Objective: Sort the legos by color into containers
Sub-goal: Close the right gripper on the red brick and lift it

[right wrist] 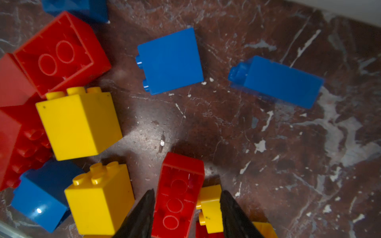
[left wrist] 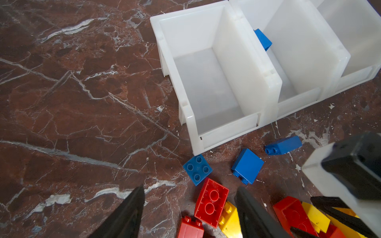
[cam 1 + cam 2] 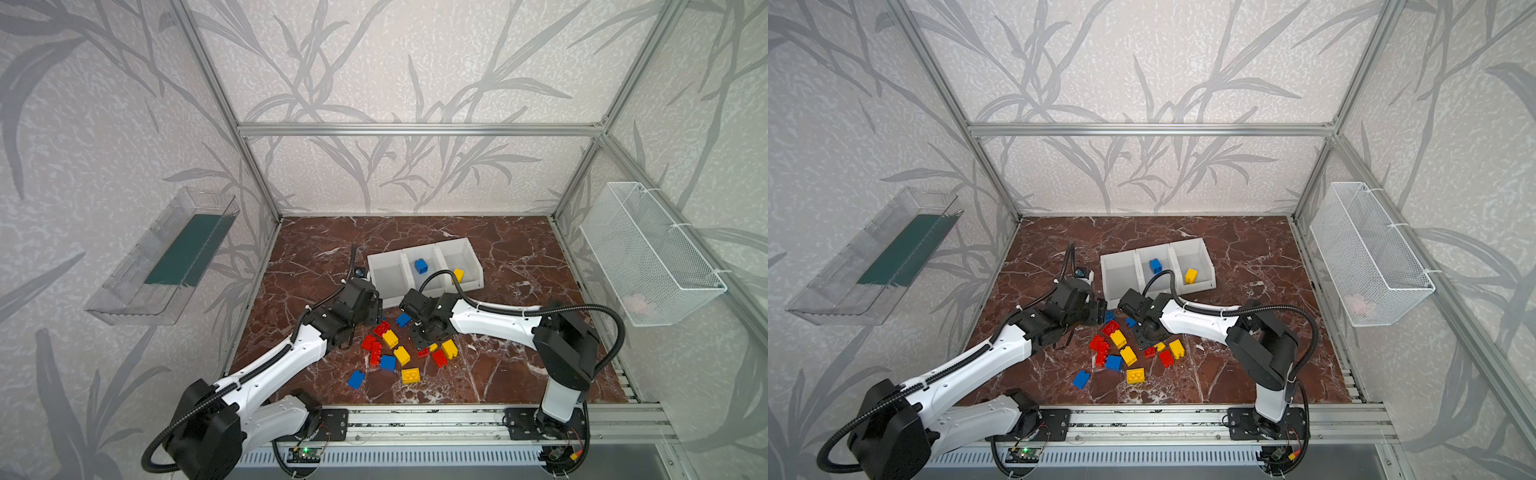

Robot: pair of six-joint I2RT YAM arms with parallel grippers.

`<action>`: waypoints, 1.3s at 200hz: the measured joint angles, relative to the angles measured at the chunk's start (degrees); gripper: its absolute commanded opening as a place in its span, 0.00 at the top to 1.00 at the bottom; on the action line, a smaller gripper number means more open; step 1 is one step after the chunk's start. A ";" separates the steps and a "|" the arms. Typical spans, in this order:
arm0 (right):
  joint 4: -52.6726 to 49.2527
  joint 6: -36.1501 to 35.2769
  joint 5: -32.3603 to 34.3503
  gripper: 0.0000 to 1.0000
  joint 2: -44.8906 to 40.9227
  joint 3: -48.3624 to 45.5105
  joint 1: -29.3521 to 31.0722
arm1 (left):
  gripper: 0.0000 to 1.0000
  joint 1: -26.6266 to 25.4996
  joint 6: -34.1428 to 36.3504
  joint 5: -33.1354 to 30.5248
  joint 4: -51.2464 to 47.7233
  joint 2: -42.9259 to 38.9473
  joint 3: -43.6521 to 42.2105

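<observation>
White arms (image 3: 274,365), black joints (image 3: 565,353), corrugated black cables (image 3: 507,309).

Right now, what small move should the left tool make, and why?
Probably lower and close on the red brick: the left tool hangs open just over it, and the nearest bin is empty, while the others hold a blue brick and a yellow brick.

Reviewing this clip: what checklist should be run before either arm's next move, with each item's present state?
1. Left gripper open: ok.
2. Right gripper brackets one brick only: not ok; a red brick and a small yellow brick both lie between its fingers.
3. Right gripper's hold is firm: cannot tell.
4. Empty bin free for reds: ok.
5. The binned blue brick and binned yellow brick sit in separate bins: ok.
</observation>
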 measured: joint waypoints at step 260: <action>-8.44 -12.37 4.92 0.70 12.52 37.38 -4.50 | 0.27 0.31 -2.78 -0.24 0.90 -8.70 -7.48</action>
